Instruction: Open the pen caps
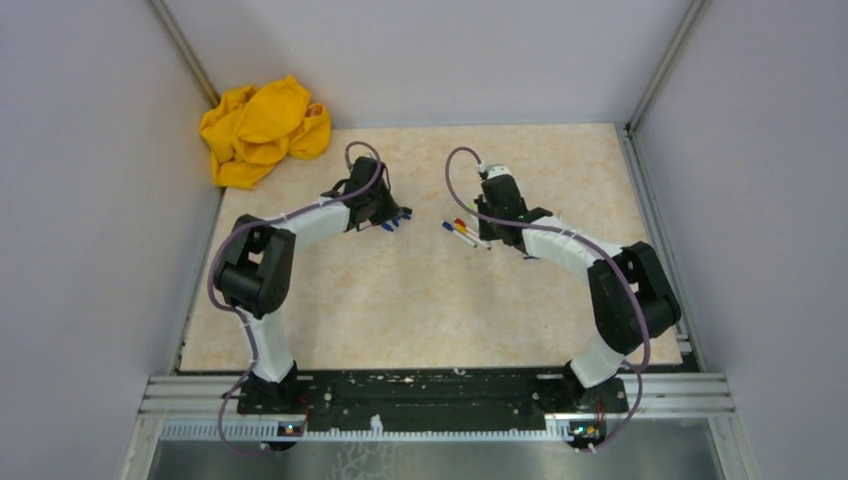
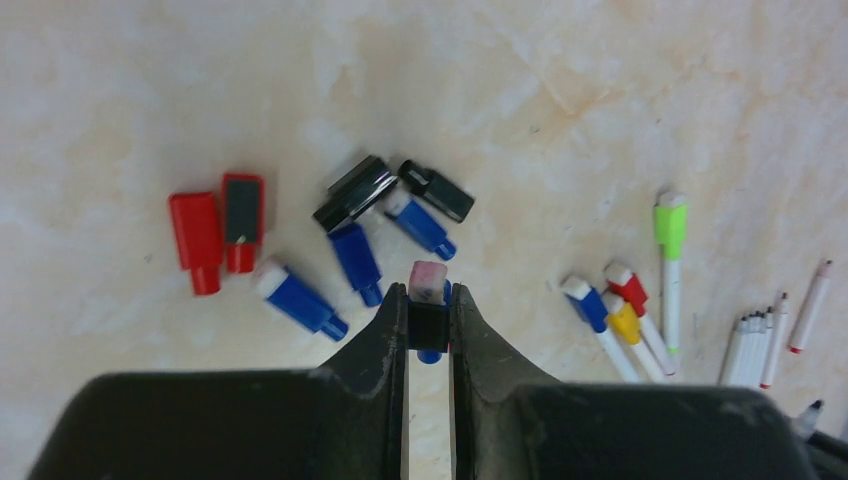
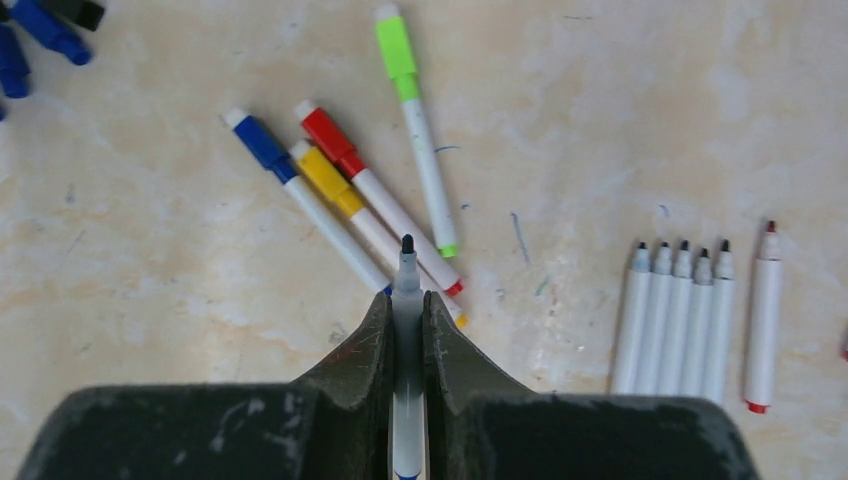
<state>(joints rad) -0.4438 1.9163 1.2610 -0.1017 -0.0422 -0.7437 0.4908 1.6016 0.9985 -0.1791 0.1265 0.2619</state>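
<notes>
Grips a loose cap (image 2: pixel 428 280) in the left hand (image 2: pixel 429 300) near several more caps (image 2: pixel 300 300) on the desk (image 2: pixel 600 90), clamps a bare pen (image 3: pixel 407 265) in the right hand (image 3: pixel 406 305), and leaves four capped pens (image 3: pixel 330 175) to open beside seven bare pens (image 3: pixel 680 310), so seemingly past halfway.

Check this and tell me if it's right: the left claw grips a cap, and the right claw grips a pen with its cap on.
One thing is wrong: the pen in the right claw has its cap off. The right wrist view shows its bare dark tip sticking out past the claw. The rest holds: the left claw grips a cap.
</notes>
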